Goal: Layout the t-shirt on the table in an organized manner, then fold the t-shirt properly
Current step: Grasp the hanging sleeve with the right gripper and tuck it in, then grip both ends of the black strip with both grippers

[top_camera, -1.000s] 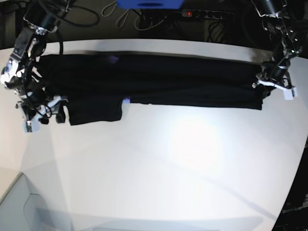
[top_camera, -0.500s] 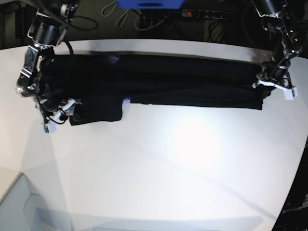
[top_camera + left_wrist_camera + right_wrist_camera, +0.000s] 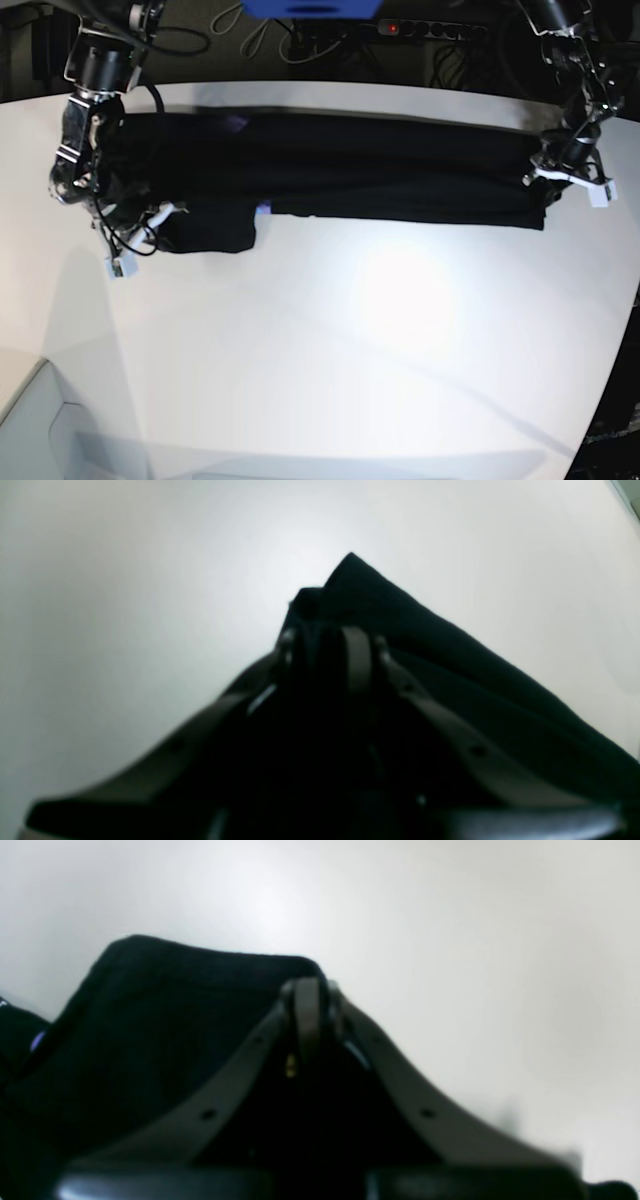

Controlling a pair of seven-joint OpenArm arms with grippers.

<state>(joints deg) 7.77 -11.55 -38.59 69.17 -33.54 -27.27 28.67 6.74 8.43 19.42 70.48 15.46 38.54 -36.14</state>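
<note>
The black t-shirt [image 3: 380, 170] lies as a long folded band across the far side of the white table [image 3: 380, 330], with one sleeve hanging toward me at the left end. My left gripper [image 3: 548, 172] is at the band's right end. In the left wrist view this gripper [image 3: 327, 640] is shut on a bunched corner of the t-shirt [image 3: 450, 645]. My right gripper [image 3: 158, 222] sits at the sleeve's left edge. Seen from the right wrist, it [image 3: 307, 990] is closed, fingers together on the corner of the cloth [image 3: 175, 1005]. The shirt's printed side is hidden except for a purple speck.
Behind the table run a power strip [image 3: 400, 28], cables and a blue object [image 3: 310, 8]. The table's curved edge passes at the front left [image 3: 30, 375] and along the right side [image 3: 625, 330]. White tabletop stretches in front of the shirt.
My right arm has moved right, from off the shirt's left end onto the sleeve, and its gripper has gone from open to shut. The left arm and the band have not moved.
</note>
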